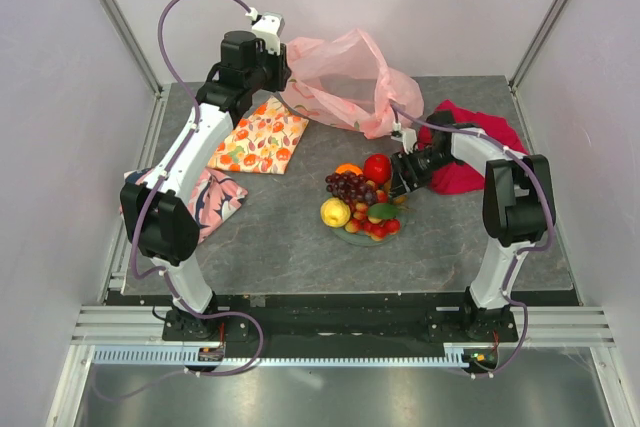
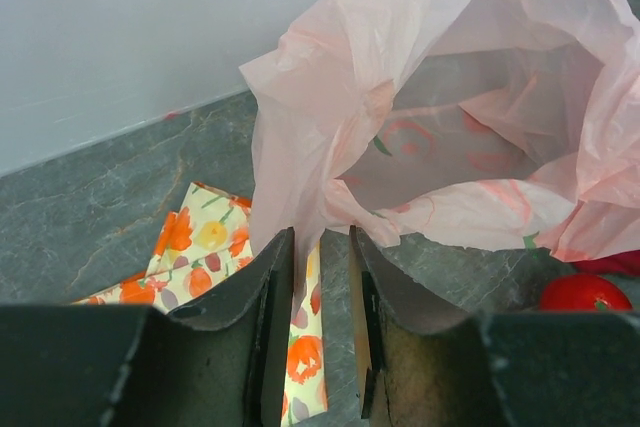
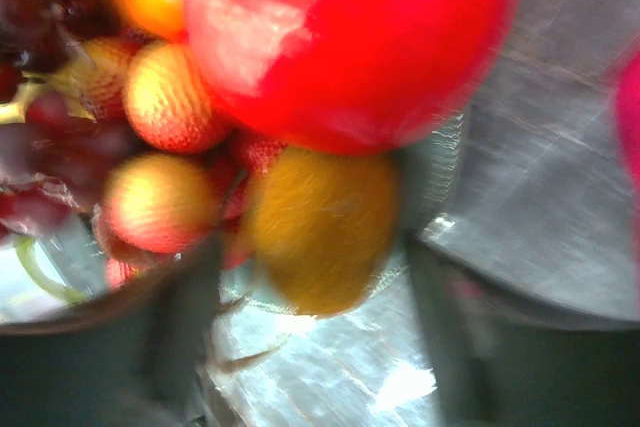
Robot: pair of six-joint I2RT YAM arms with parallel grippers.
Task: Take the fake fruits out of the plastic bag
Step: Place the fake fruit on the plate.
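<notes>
Landmark: red apple [image 1: 377,167], at the far edge of the fruit heap, about mid-counter [image 1: 300,257].
Fake fruits: heaped on a clear dish [image 1: 343,235] with the apple. None can be seen inside the bag.
Orange [image 1: 349,169]: just left of the apple.
Grape bunch [image 1: 350,187]: near-left of the apple, touching the heap.
Yellow fruit [image 1: 335,212]: nearer and left of the apple, at the dish's left edge.
Small red pieces [image 1: 376,229]: straight toward the near edge from the apple.
Plastic bag [image 2: 450,127]: beyond the apple, at the far side of the counter, mouth gaping, pale pink.
Left pincer [image 2: 320,235]: far-left of the apple, jaws almost together and pinching a fold of the bag's edge.
Right pincer [image 3: 312,257]: just right of the apple, jaws spread, low at the heap.
Yellow-brown fruit [image 3: 320,217]: just below the apple in the wrist view, between the right jaws. That view is blurred, so contact cannot be told.
Fruit-printed cloth [image 1: 260,137]: left of the apple, flat.
Pink-and-navy cloth [image 1: 215,202]: farther left of the apple and nearer.
Red cloth [image 1: 470,147]: right of the apple, under the right arm.
</notes>
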